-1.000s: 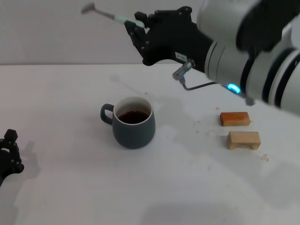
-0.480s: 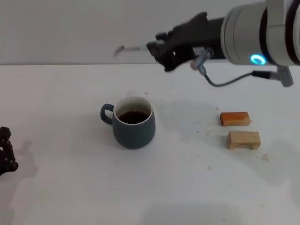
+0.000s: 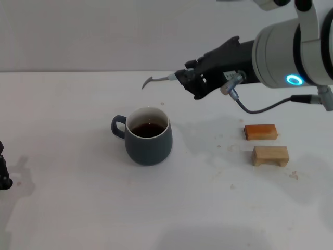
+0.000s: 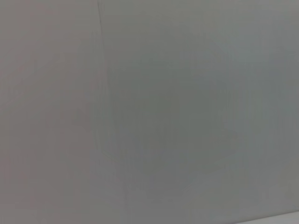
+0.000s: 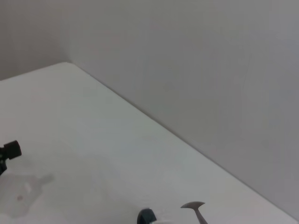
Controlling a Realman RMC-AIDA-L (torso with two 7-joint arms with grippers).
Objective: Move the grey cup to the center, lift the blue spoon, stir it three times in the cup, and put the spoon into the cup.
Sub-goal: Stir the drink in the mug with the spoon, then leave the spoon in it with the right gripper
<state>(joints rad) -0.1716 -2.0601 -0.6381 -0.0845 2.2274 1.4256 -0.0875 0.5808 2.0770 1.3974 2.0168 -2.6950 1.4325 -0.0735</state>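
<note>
The grey cup (image 3: 148, 138) stands on the white table with dark liquid inside and its handle toward the left. My right gripper (image 3: 184, 79) is shut on the blue spoon (image 3: 158, 79) and holds it in the air behind and above the cup, with the bowl pointing left. The spoon's bowl also shows in the right wrist view (image 5: 194, 206), with a dark edge of the cup (image 5: 146, 216) beside it. My left gripper (image 3: 2, 172) sits parked at the table's far left edge, mostly out of frame.
An orange block (image 3: 260, 132) and a pale wooden block (image 3: 270, 155) lie to the right of the cup. A grey wall runs along the back of the table (image 3: 78, 208). The left wrist view shows only plain grey.
My right gripper has brought the spoon down and to the right, from high at the back to just above and behind the cup. The left gripper has slid further out of frame.
</note>
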